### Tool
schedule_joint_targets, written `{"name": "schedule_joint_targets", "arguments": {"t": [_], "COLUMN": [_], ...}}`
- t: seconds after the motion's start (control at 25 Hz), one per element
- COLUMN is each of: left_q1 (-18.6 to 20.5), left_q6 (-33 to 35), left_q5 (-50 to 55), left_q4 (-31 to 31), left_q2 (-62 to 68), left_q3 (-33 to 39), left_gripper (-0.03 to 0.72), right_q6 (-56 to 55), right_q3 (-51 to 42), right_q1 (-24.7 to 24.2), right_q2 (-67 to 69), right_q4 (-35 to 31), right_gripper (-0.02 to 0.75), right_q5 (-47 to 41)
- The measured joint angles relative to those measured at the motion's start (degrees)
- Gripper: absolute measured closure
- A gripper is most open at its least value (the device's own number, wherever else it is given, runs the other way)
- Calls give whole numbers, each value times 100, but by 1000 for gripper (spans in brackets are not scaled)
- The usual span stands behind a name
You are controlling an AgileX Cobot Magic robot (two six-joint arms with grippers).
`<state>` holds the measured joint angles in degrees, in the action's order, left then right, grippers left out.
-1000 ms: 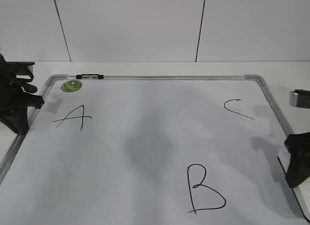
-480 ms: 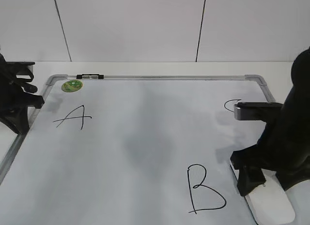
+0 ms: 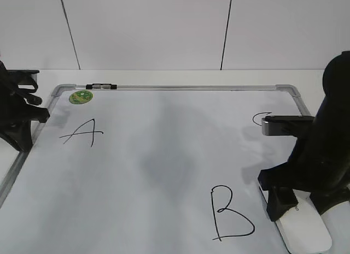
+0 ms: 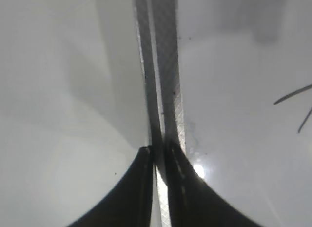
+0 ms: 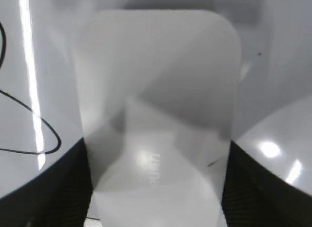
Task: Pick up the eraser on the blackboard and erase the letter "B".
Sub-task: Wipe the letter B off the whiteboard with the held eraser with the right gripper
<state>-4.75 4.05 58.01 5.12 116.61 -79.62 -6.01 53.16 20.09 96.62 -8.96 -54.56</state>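
Observation:
The eraser (image 3: 307,235) is a white rounded block lying on the blackboard (image 3: 164,155) at its front right, just right of the letter "B" (image 3: 229,213). My right gripper (image 3: 303,210) straddles the eraser, with a finger against each long side. In the right wrist view the eraser (image 5: 156,90) fills the space between the jaws (image 5: 157,188), and strokes of the "B" (image 5: 34,134) show at the left. My left gripper (image 3: 22,136) is shut and empty over the board's left frame (image 4: 168,90).
The black "A" (image 3: 82,133) is at the back left, with a round green sticker (image 3: 81,96) and a black clip (image 3: 101,86) behind it. The "C" (image 3: 257,118) is half hidden by my right arm. White wall panels stand behind the table.
My right arm came in from the right edge with the eraser, then shifted slightly left. The left arm has not moved.

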Motion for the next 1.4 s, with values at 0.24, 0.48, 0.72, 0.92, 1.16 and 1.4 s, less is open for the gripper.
{"name": "schedule_joint_targets", "arguments": {"t": [0.24, 0.48, 0.72, 0.92, 1.16, 1.4], "left_q1": [0, 0, 0, 0, 0, 0], "left_q6": [0, 0, 0, 0, 0, 0], "left_q5": [13, 13, 24, 24, 33, 33], "left_q4": [0, 10, 10, 10, 0, 0], "left_q2": [0, 0, 0, 0, 0, 0], "left_q3": [0, 0, 0, 0, 0, 0], "left_gripper": [636, 636, 636, 636, 636, 636], "right_q6": [-21, -71, -117, -117, -129, -434], "right_q3": [263, 699, 1365, 2020, 2492, 2518], "right_q1": [401, 970, 1730, 2438, 2751, 2777], "right_q2": [123, 413, 944, 1371, 1692, 1701], "right_q4": [-51, -236, -14, 32, 84, 437], "right_gripper": [206, 206, 206, 206, 206, 206], "right_q5": [74, 146, -276, -566, -955, -995]}}
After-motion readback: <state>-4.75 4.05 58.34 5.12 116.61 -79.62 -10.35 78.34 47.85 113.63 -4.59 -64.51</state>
